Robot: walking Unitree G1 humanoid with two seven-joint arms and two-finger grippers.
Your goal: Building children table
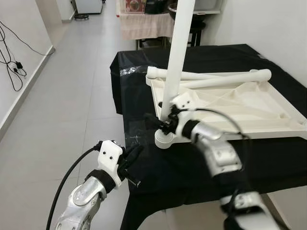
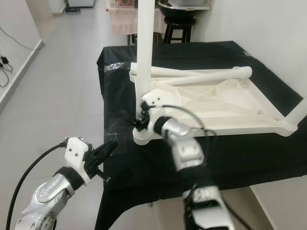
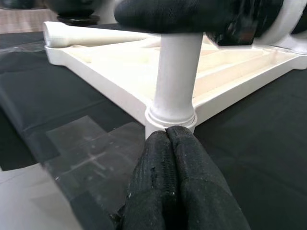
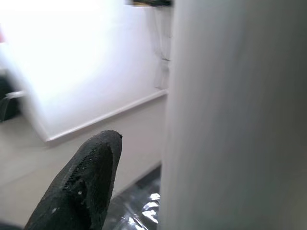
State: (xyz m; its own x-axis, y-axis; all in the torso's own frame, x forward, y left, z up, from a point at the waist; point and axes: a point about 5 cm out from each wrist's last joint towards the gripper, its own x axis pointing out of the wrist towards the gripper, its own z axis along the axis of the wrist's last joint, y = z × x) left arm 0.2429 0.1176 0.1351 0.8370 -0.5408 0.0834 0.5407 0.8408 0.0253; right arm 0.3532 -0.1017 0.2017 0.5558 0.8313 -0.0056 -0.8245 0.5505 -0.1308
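The right gripper [image 1: 165, 125] was open around the upright leg [image 1: 178, 52]; the left gripper [image 1: 133, 155], jaws together, idled. Uneven pressure risked tilting the leg in its corner socket [image 1: 164, 139].

We note smooth white plastic on the tabletop [image 1: 230, 108] and upright leg [image 1: 176, 57]; matt black cloth [image 1: 144, 72] covers the counter; floor tiles [image 1: 72, 96] glossy.

- A bench [image 1: 268, 158] draped in black cloth stands against a white wall [image 1: 268, 28] on the right.
- Pale grey floor tiles [image 1: 72, 96] run down a corridor, brightly lit.
- On the left wall, black cables [image 1: 14, 67] hang above a white skirting board.
- Beyond the bench stand a cloth-covered table [image 1: 144, 24] and a dark stool [image 2: 175, 26].
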